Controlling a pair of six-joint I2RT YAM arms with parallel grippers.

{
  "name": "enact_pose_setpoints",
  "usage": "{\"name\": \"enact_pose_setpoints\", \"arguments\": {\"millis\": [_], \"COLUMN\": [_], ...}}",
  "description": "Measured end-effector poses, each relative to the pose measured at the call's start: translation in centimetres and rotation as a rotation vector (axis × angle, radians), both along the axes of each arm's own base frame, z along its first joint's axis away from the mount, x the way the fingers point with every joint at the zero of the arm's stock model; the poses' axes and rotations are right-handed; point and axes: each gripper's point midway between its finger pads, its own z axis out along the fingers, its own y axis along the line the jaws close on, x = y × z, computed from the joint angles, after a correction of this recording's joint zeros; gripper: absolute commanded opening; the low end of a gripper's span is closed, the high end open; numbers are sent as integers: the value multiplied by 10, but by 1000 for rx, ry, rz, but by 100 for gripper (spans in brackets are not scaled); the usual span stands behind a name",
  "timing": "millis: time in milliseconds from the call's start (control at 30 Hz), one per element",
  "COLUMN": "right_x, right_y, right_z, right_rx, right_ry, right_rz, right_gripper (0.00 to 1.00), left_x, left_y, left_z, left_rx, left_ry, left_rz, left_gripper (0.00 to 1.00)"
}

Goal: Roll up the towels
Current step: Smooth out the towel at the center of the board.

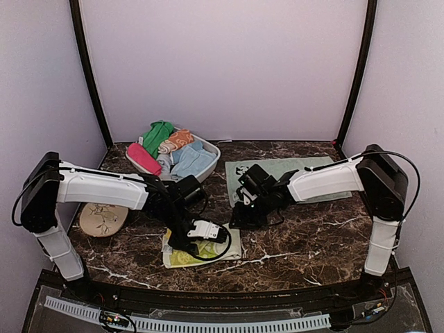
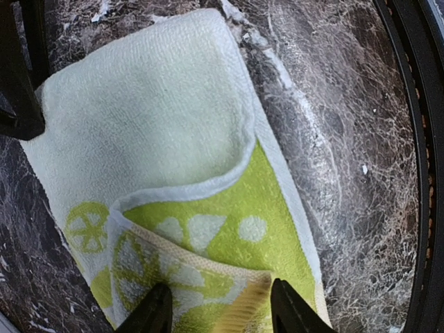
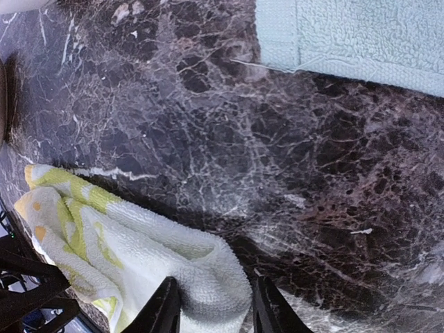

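The yellow towel (image 2: 159, 118) lies at the near middle of the worktop (image 1: 312, 236), one end folded back on itself. My left end effector (image 2: 222, 311) stands part-open on that end, one finger each side of the fold. My right end effector (image 3: 211, 305) is set narrow around the towel's bunched opposite corner, and I cannot tell whether it pinches the cloth. The mint towel (image 1: 305, 170) lies flat behind it, and the pink towel (image 1: 143, 158) sits in the basket (image 1: 214, 148) at rear left.

Lab test cell: blank walls (image 1: 222, 69), marble tabletop (image 1: 312, 236).
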Motion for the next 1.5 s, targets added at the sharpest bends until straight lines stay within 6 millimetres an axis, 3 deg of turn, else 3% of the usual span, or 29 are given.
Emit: {"name": "enact_pose_setpoints", "arguments": {"millis": [233,433,633,833,1233,1500], "right_x": [0,2,2,3,-2,-3], "right_y": [-5,-6,-7,-7,-14,-15], "right_z": [-5,-5,-6,-6,-11,-11], "right_rx": [-21,-27,-33,-34,-43,-46], "right_ry": [-5,-13,-20,-22,-19,-19], "right_rz": [-9,-14,-15,-16,-18,-18], "right_gripper": [34,32,28,26,25,25], "left_x": [-5,-10,-12,-17,-13,-25], "left_y": [-1,0,3,10,15,35], "left_z": [-10,-13,-17,-24,-19,12], "left_rx": [22,34,45,74,83,74], "left_ry": [28,47,60,64,28,9], "left_rz": [11,30,50,56,64,47], "left_gripper": [48,53,39,0,0,0]}}
